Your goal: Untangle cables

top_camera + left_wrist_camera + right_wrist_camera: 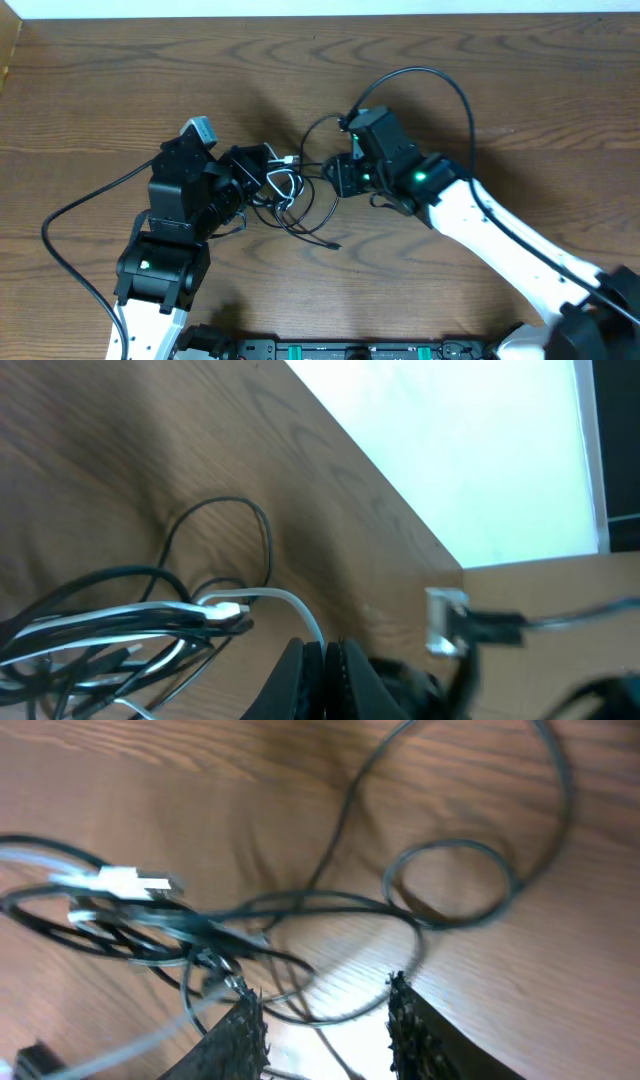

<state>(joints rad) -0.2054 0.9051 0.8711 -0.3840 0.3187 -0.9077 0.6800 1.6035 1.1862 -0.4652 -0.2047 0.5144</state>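
- Overhead: the cables hang in one knot above the worktop, between the two arms. The left fingers are at its left edge and the right fingers at its right edge. One black loop strays towards the far side, and one black end trails towards the near side. The thicker wire arching over the right arm is the robot's own and is no part of the job.
- Left wrist: the left fingers are closed. The white cable curves down into their seam, so they appear to be pinching it. Black cables bunch just beside it.
- Right wrist: the right fingers stand apart and grip nothing. A black strand shows in the gap between them.
- Doing it well, as I judge it:
  - Use the left pinch as a fixed anchor.
  - Close the right fingers on that single strand only.
  - Draw it slowly away from the knot, low over the worktop.
  - Ease off if the loops tighten.
- Count:
  - One white cable.
  - Probably two black cables, though the strands overlap too much to be sure.
  - Two arms and two pairs of fingers.
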